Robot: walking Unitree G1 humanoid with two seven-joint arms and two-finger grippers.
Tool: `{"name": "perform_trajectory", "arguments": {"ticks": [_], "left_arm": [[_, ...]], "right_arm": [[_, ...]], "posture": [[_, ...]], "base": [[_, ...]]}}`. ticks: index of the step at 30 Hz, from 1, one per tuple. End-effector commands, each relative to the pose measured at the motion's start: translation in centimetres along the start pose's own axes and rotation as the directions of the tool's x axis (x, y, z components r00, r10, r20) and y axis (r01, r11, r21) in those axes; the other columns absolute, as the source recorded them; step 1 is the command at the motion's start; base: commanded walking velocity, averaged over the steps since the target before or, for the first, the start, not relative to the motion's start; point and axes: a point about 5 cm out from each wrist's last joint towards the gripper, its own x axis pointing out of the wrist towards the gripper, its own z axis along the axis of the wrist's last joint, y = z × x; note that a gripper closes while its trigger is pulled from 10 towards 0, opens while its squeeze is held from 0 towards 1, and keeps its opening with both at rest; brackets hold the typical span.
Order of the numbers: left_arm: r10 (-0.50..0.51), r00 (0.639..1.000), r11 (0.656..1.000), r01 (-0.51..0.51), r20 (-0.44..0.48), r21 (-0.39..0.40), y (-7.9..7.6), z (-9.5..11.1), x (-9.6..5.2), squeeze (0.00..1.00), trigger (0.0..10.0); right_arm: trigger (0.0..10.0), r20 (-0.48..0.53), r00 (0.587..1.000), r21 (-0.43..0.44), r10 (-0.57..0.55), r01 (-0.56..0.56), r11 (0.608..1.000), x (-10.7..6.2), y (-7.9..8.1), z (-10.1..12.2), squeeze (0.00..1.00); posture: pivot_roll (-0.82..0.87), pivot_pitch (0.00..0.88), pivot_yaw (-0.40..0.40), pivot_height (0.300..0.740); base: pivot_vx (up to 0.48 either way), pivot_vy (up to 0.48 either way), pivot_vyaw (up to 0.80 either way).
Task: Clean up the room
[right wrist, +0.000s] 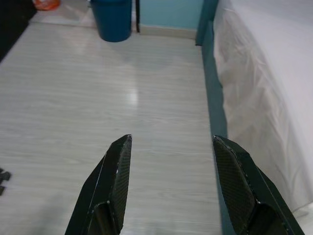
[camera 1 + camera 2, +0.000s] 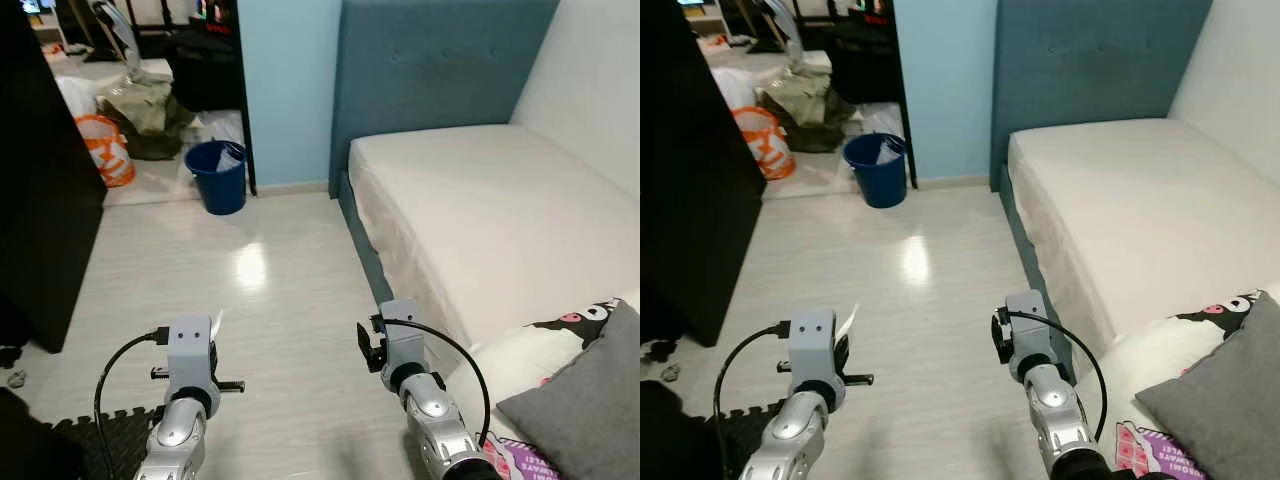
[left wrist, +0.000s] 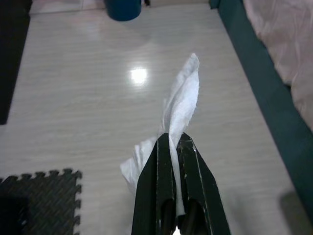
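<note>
The left gripper [image 3: 175, 142] is clamped on a crumpled white tissue [image 3: 180, 105], which flops out past its fingertips — feather-light, limp, easily torn, so that pinch on its bunched middle looks safest. Well ahead stands the blue bin [image 2: 217, 175]. Alongside, the right gripper [image 1: 171, 147] is spread wide, carrying nothing.

We see a bare white mattress [image 2: 480, 200] on a teal bed frame [image 2: 362, 245], a grey pillow [image 2: 590, 410] at its near corner, and a black foam mat [image 2: 95, 440] on the pale floor [image 2: 250, 290].
</note>
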Motion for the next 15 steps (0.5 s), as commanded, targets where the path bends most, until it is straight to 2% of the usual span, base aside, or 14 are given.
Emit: {"name": "perform_trajectory", "arguments": {"ticks": [1,15], "left_arm": [[0.019,1.000,1.000,-0.019,-0.003,-0.007,0.38,-0.27,-0.19,0.00,10.0],[0.040,0.999,0.999,-0.040,0.003,-0.006,0.73,-0.27,-0.34,0.00,10.0]], "right_arm": [[10.0,-0.005,1.000,0.009,0.010,-0.009,1.000,-0.24,0.31,-0.36,0.00],[10.0,0.000,1.000,0.008,0.020,-0.020,1.000,-0.13,0.42,-0.24,0.00]], "posture": [[0.06,0.140,-0.020,0.740],[0.06,0.141,-0.026,0.740]], "base": [[0.356,0.000,0.00],[0.340,0.000,0.00]]}}
